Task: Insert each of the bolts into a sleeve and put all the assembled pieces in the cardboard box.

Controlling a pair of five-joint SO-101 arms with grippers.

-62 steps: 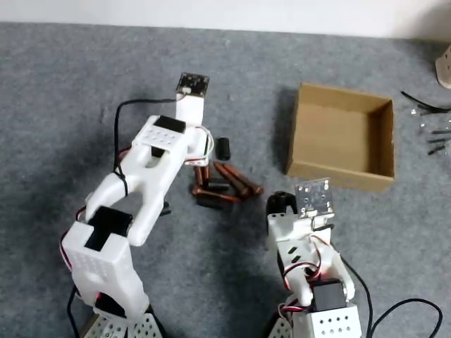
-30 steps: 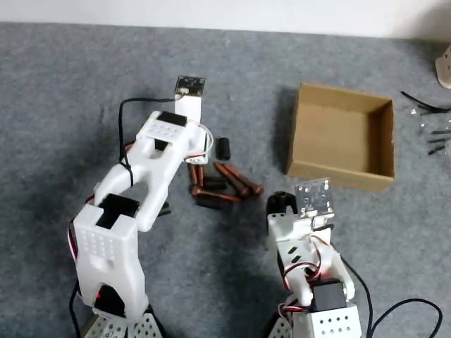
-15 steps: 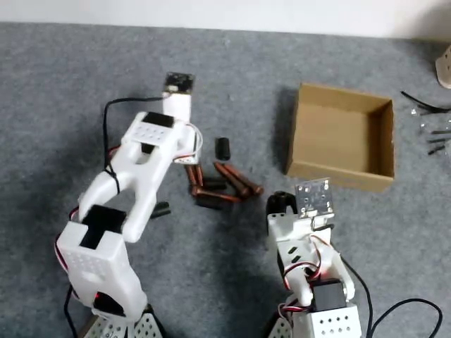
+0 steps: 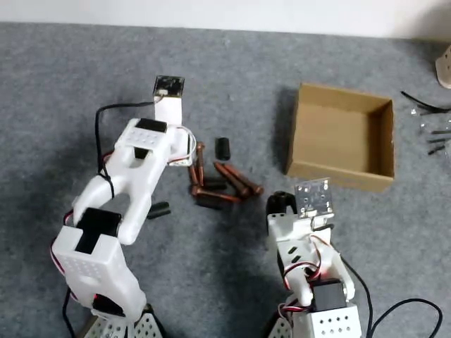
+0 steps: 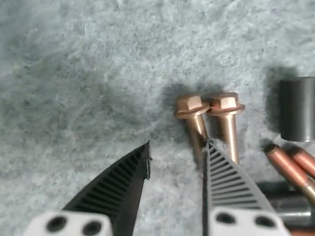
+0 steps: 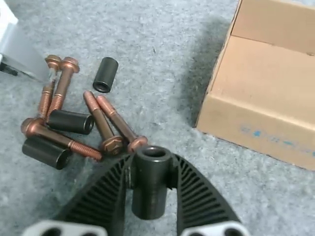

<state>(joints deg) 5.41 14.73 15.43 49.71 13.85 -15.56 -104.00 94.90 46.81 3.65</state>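
Several copper bolts and black sleeves lie in a heap on the grey carpet, left of the cardboard box. My left gripper hangs open just over the heap's left edge. One of its fingers lies against the shank of a bolt, beside a second bolt. My right gripper is shut on an upright black sleeve, held near the box's front corner. In the right wrist view the heap of bolts lies just beyond that sleeve.
One loose sleeve lies beside the left arm. Black cables and small parts sit at the far right edge. The box stands open, with bare carpet in front of it.
The left arm has swung to the left, so its gripper now sits at the heap's left edge instead of over it. The right arm has kept still with its sleeve.
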